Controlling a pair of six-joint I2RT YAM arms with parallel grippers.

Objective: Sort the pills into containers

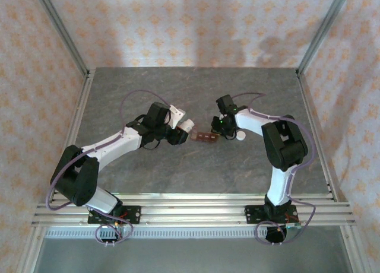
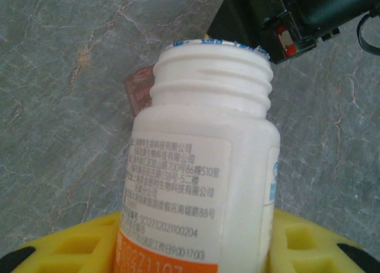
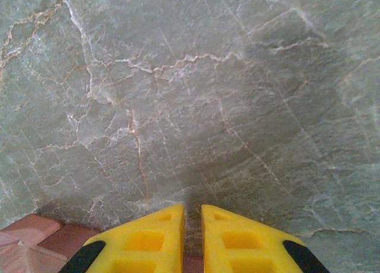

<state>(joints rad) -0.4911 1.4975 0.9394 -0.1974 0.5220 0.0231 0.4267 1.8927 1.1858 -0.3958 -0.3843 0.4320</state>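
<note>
- The container strip lies on the table. It looks light, stiff and thin-walled, and likely to skid, so an end wall is the best place to pinch it.
- The right gripper has its fingers almost together, seemingly nipping the strip's end wall.
- The left gripper is clamped on an uncapped white bottle, whose mouth is just beside the strip.

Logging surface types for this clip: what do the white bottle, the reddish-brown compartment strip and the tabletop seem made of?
The bottle is likely opaque white plastic: slight sheen, moulded neck threads, printed paper-like label. The containers are probably plastic, reddish-brown, smooth and slightly translucent at the edges. The table has a grey-green stone look with pale veins, matte; real stone or printed laminate, cannot tell.
</note>
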